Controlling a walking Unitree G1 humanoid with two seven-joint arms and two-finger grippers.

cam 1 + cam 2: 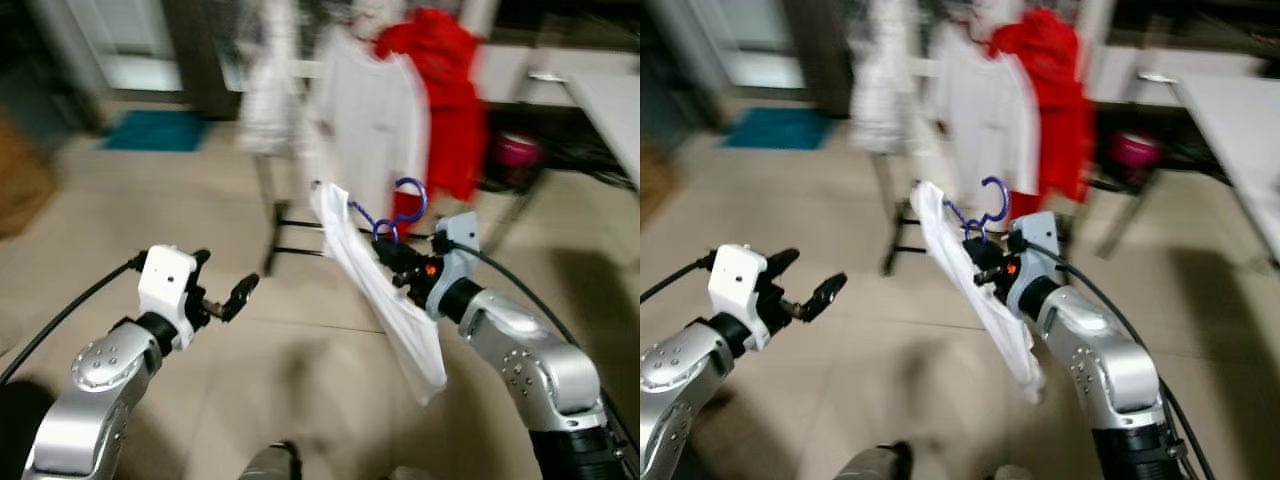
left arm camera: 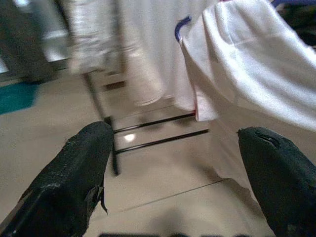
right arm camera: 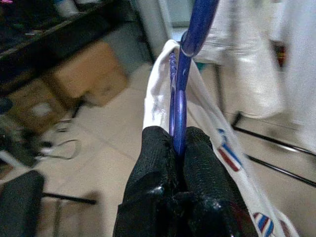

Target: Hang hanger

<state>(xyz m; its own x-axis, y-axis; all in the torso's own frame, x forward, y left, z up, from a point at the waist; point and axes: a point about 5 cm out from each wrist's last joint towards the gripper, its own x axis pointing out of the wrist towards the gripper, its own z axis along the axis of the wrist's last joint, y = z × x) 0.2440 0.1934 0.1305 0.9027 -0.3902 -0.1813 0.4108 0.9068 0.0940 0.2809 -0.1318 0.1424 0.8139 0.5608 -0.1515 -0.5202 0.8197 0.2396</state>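
Head view, blurred: right gripper holds up the blue hanger, a white shirt draped on it, well short of the rack; left gripper hangs empty. Left wrist: fingers spread wide, nothing between. Right wrist: fingers pinched tight on the hanger's stem.
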